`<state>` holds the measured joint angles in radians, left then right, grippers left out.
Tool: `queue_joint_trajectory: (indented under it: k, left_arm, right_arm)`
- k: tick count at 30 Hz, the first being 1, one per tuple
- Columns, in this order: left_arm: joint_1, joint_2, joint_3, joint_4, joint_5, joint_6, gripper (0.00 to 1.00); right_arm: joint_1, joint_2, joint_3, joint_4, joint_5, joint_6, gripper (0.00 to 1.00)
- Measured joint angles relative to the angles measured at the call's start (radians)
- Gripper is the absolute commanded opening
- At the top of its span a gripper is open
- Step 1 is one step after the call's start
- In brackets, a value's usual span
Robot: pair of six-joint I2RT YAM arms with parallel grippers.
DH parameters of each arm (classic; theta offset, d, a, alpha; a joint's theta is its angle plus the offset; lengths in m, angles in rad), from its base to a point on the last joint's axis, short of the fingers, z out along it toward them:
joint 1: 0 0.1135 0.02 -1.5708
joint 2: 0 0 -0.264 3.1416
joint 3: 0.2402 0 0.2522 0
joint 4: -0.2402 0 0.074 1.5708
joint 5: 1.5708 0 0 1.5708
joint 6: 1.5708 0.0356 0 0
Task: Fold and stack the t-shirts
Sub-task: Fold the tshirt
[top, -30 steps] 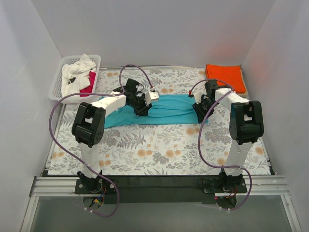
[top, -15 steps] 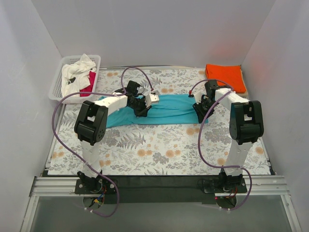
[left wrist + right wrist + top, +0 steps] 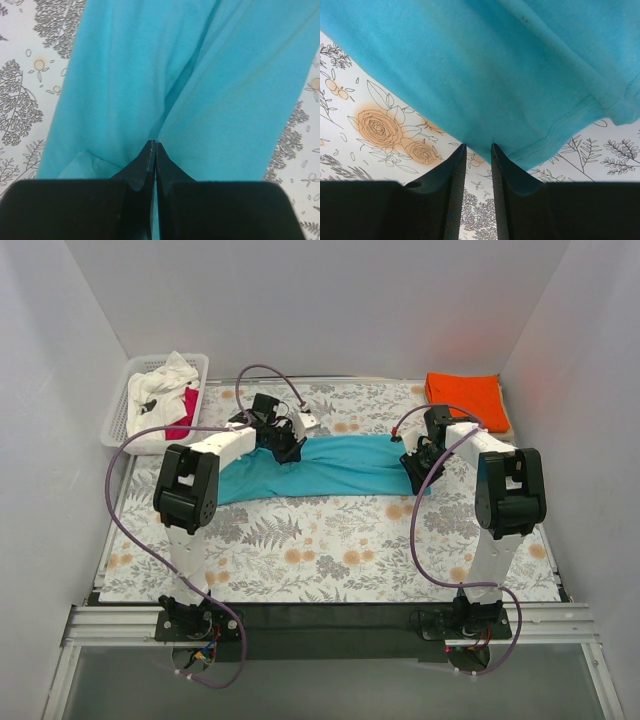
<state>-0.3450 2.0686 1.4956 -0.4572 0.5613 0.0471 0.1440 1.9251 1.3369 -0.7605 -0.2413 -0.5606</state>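
A teal t-shirt [image 3: 345,465] lies stretched in a long band across the middle of the floral table; it also fills the left wrist view [image 3: 200,75] and the right wrist view [image 3: 485,65]. My left gripper [image 3: 287,445] [image 3: 152,145] is shut on a fold of the teal shirt near its left part, and creases run to the tips. My right gripper [image 3: 413,476] [image 3: 477,146] sits at the shirt's right hem, jaws a little apart with bare table between them. A folded orange t-shirt [image 3: 465,398] lies at the back right.
A white lattice basket [image 3: 116,420] at the back left holds a white shirt [image 3: 160,388] and a red-pink one [image 3: 183,412]. White walls close in on the left, back and right. Purple cables loop over both arms.
My left gripper has moved back and to the left, dragging its pinch of teal cloth with it. The right arm has not moved.
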Motion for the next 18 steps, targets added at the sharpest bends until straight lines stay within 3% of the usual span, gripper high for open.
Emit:
queue_joint_trajectory:
  k: [4, 11, 18]
  left_arm:
    - [0.011, 0.033, 0.005, 0.042, -0.005, -0.034, 0.02]
    - [0.011, 0.045, 0.003, 0.076, -0.037, -0.119, 0.31]
    - [0.087, -0.121, -0.06, 0.035, -0.021, -0.237, 0.33]
  right_arm:
    - [0.0, 0.0, 0.0, 0.0, 0.003, -0.001, 0.28]
    - [0.0, 0.0, 0.008, -0.002, 0.003, -0.002, 0.29]
    - [0.0, -0.013, 0.085, -0.004, -0.017, 0.002, 0.3]
